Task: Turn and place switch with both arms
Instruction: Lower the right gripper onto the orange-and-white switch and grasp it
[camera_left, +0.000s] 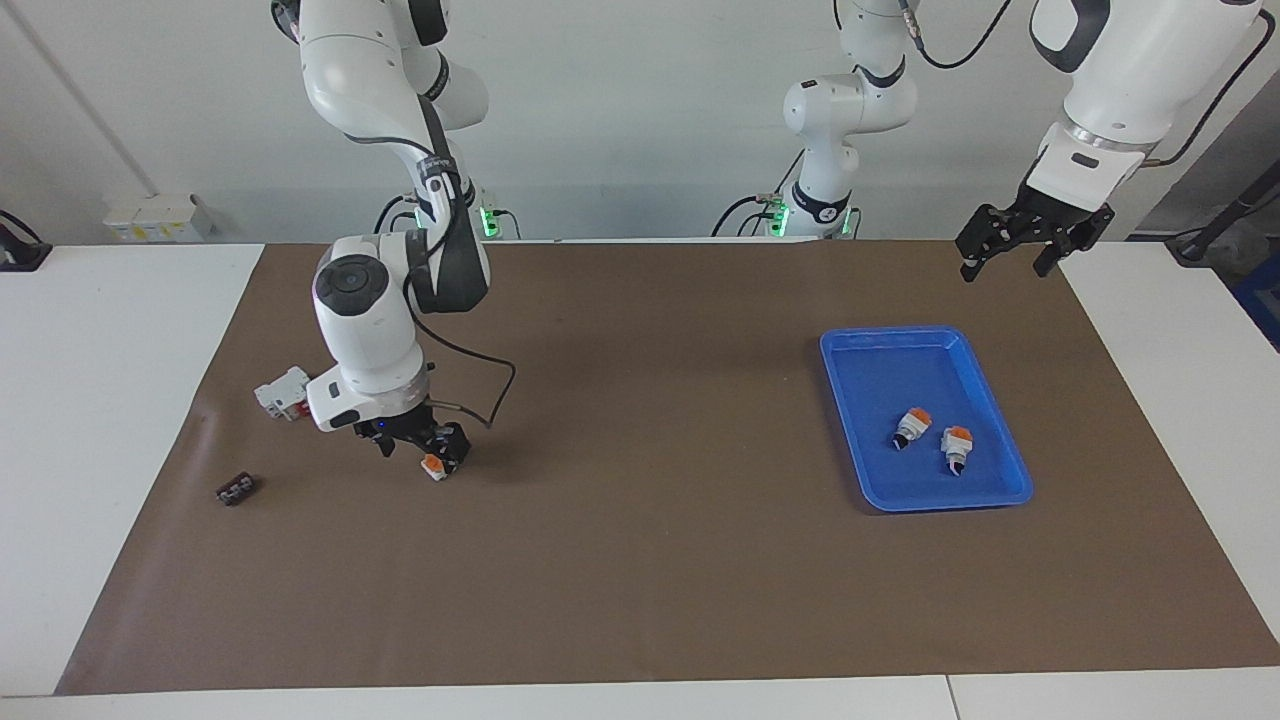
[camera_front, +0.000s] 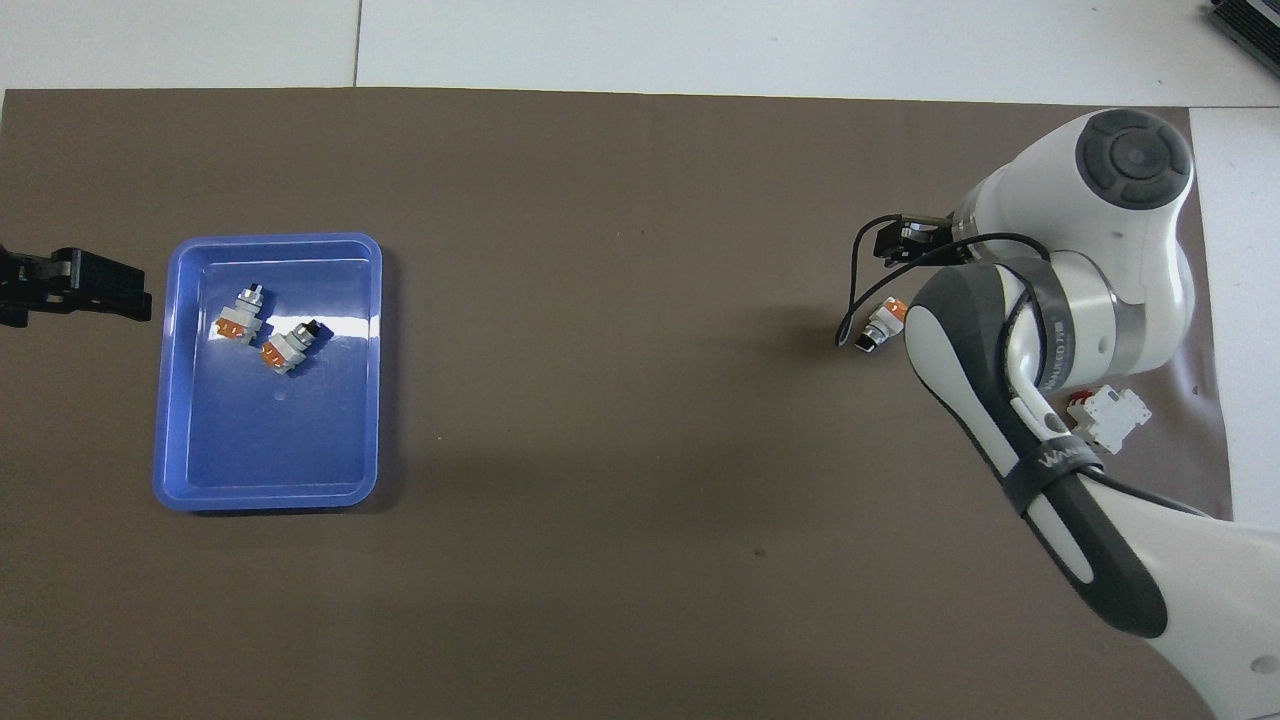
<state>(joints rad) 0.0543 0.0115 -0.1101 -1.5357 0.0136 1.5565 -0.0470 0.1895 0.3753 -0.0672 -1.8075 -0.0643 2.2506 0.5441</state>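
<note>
My left tool (camera_left: 1012, 250) hangs in the air over the brown mat near the robots' edge, at the left arm's end of the table (camera_left: 110, 400); its fingers are spread and hold nothing, and this arm waits. In the overhead view it shows only as a dark tip (camera_front: 85, 283) beside the tray.

The blue tray (camera_left: 990, 400) lies on the mat at the left arm's end. Two switches with orange blocks (camera_left: 912, 424) lie in it side by side, in the half farther from the robots.

At the right arm's end, a larger white block with a red part (camera_left: 280, 392) (camera_front: 1108, 418) sits on the mat, partly hidden by my right arm's wrist in the facing view; from overhead it shows just beside the forearm.

My right tool (camera_left: 425, 452) is coming down above the mat, near the switch (camera_left: 434, 465). The switch lies on the mat, farther from the robots than the white block, with its orange block (camera_front: 897, 311) showing and its black knob end (camera_front: 862, 344) pointing toward the robots and toward the left arm's end. My tool covers part of it. The fingers are spread and not pressing on the switch.

Farthest out lies a small dark part (camera_left: 236, 489), near the mat's edge at the right arm's end.
</note>
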